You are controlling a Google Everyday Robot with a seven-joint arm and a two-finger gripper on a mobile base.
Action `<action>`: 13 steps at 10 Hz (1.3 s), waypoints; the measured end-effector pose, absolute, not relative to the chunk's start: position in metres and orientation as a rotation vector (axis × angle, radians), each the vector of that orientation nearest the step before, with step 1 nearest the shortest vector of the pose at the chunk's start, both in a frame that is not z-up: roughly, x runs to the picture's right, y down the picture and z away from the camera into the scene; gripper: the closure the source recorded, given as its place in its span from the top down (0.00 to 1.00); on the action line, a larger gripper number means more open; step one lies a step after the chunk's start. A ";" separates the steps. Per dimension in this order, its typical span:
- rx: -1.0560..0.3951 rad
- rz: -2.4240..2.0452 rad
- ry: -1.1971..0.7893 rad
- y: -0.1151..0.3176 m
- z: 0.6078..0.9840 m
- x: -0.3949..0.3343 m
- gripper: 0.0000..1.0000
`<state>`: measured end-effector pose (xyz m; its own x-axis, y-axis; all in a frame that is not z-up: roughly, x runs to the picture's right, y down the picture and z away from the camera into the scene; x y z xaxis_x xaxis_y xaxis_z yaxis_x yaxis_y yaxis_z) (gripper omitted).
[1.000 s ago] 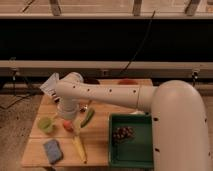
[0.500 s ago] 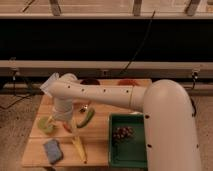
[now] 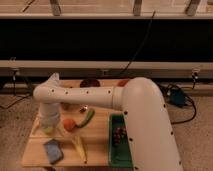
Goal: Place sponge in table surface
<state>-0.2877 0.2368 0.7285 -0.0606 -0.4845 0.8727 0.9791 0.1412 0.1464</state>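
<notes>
Currently, arm bent over table surface [image 3: 99,144], end effector [image 3: 49,126] down near sponge [image 3: 53,150], state unclear.

I count one sponge [image 3: 52,150] at seven o'clock on the one table surface [image 3: 97,141], one yellow cob [image 3: 80,147], one orange ball [image 3: 69,123], one green pod [image 3: 86,118], one green tray [image 3: 116,156] at four o'clock, and one gripper [image 3: 48,127] at nine o'clock.
</notes>
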 end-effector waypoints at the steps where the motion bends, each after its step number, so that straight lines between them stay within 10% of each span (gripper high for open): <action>1: -0.673 -1.367 -0.987 0.247 0.733 -0.289 0.80; 13: -0.816 -1.479 -0.899 0.306 0.762 -0.281 0.80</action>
<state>-0.2809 0.3057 0.7619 -0.0928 -0.4604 0.8829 0.9957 -0.0412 0.0831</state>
